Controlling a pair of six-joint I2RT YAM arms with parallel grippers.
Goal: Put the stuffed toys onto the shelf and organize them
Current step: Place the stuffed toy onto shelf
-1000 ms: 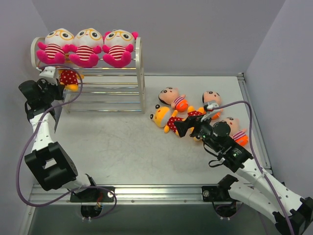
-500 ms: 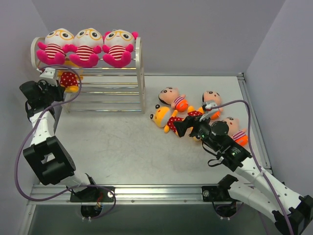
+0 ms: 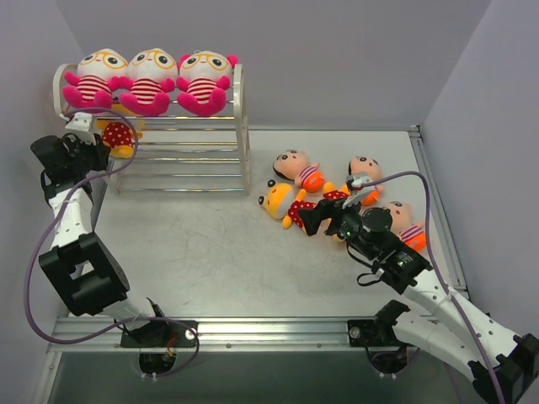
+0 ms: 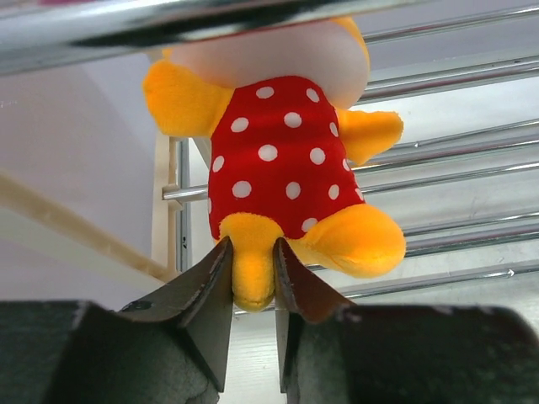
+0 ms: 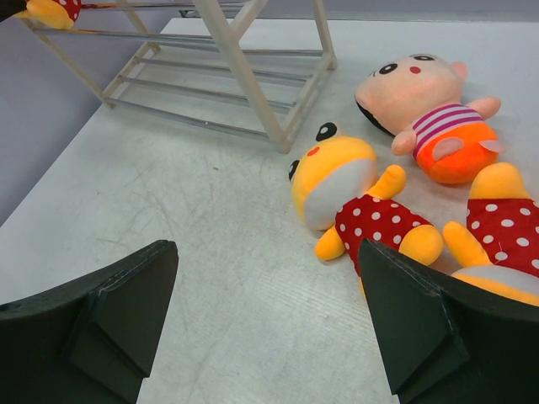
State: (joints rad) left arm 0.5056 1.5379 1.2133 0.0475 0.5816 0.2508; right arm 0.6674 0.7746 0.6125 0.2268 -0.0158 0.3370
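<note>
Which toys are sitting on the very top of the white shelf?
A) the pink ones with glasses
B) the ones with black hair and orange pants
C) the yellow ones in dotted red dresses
A, because three pink toys with glasses sit side by side on the top tier of the shelf.

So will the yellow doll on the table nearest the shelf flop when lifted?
Probably floppy: the yellow doll looks like soft plush, its limbs sprawled. Likely light, being stuffed fabric. Its big round head could sag or swing if gripped by a thin leg.
</note>
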